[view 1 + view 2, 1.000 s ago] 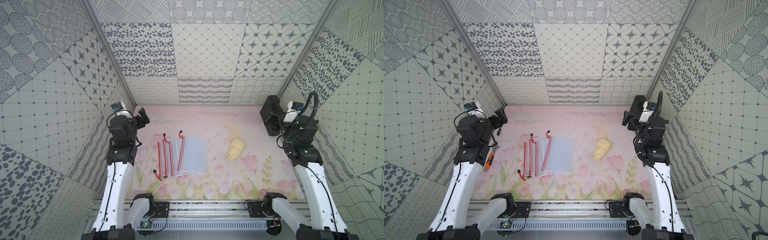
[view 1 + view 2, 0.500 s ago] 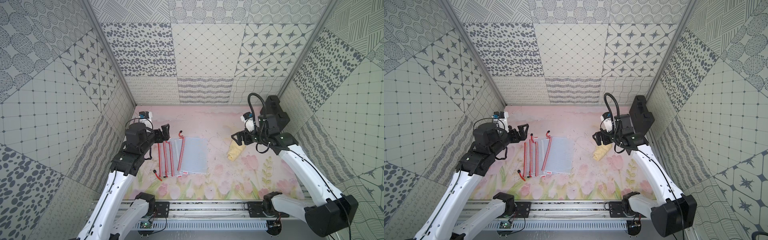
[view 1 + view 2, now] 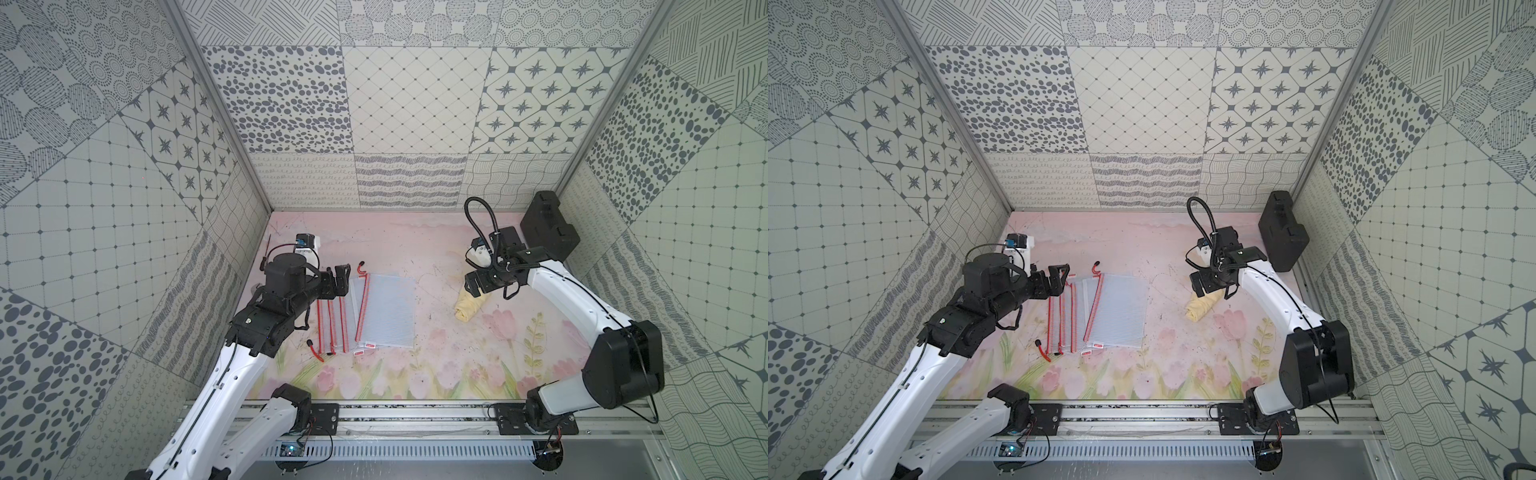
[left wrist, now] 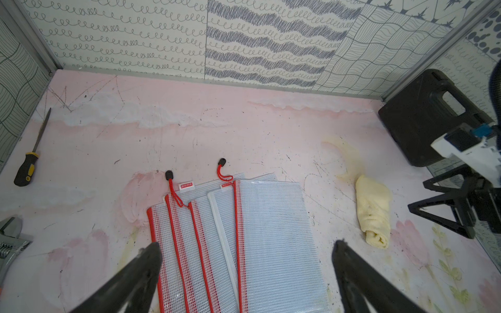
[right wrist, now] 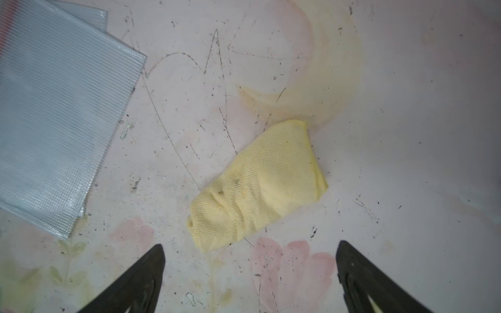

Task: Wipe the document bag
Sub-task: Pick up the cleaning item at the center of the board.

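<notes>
Taking the back wall as twelve o'clock, the document bags are lying left of the middle of the flowered table (image 3: 436,249), fanned in an overlapping stack. The topmost document bag (image 3: 388,311), clear mesh with a red zip edge, is running its long side from twelve to six. At about three o'clock from it, apart from it, a rolled yellow cloth (image 3: 467,307) is lying with its long axis slanting from one o'clock down to seven.

The right gripper (image 3: 473,286) is hovering over the far end of that cloth, fingers spread wide and holding nothing. In the right wrist view the cloth (image 5: 260,187) is sitting just ahead of the fingertips, crossing the gap at an angle.

The left gripper (image 3: 343,280) is hanging above the stack's nine o'clock edge, jaws likewise wide apart and empty, with the bags (image 4: 273,238) showing between its fingers.

The right arm is plainly the nearer one to the cloth. I'd judge it needs to drop and close across the roll's short side before any wiping begins.
</notes>
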### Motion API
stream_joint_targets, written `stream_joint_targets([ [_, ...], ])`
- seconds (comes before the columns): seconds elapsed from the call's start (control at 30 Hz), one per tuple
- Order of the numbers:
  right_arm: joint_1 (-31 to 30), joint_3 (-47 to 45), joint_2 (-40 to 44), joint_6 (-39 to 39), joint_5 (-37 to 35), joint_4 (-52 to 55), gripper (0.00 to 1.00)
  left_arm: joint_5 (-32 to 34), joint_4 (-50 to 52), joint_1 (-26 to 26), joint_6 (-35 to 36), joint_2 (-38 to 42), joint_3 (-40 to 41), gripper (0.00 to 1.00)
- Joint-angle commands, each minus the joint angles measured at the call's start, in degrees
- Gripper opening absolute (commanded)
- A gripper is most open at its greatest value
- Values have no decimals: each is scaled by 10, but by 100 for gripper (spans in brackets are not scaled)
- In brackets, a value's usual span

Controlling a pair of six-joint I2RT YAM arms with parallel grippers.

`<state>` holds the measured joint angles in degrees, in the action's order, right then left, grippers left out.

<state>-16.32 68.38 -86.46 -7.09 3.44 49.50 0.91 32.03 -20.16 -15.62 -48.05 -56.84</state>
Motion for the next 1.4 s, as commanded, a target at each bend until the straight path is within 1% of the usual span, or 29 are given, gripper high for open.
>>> stream_joint_targets([
  [0.0,-1,11,-12,-28,-45,11,99,15,11,-3,8,-2,1,98],
  [0.17,-1,13,-23,-59,-35,-21,99,8,8,-3,8,-9,5,98],
  [0.33,-11,30,-68,-76,-2,-8,97,4,3,-5,-2,-16,9,98],
  [0.47,-38,24,-99,-87,-29,-10,97,6,-3,-6,-7,-15,15,98],
  [0.53,-38,25,-113,-90,-32,-11,95,9,-3,-6,-7,-16,17,98],
  [0.73,-38,28,-140,-103,-58,-13,94,9,-4,-6,1,-26,14,98],
  [0.83,-38,36,-147,-106,-64,-7,91,9,-4,-6,2,-32,12,98],
  [0.9,-36,38,-142,-106,-57,-6,90,8,-5,-6,1,-36,11,98],
  [1.07,-15,29,-118,-99,-8,-20,90,9,-8,-6,3,-41,10,98],
  [1.27,-17,35,-156,-107,-31,5,89,7,-9,-7,3,-47,9,98],
  [1.37,-19,38,-173,-103,-29,14,89,6,-6,-7,0,-47,9,98],
])
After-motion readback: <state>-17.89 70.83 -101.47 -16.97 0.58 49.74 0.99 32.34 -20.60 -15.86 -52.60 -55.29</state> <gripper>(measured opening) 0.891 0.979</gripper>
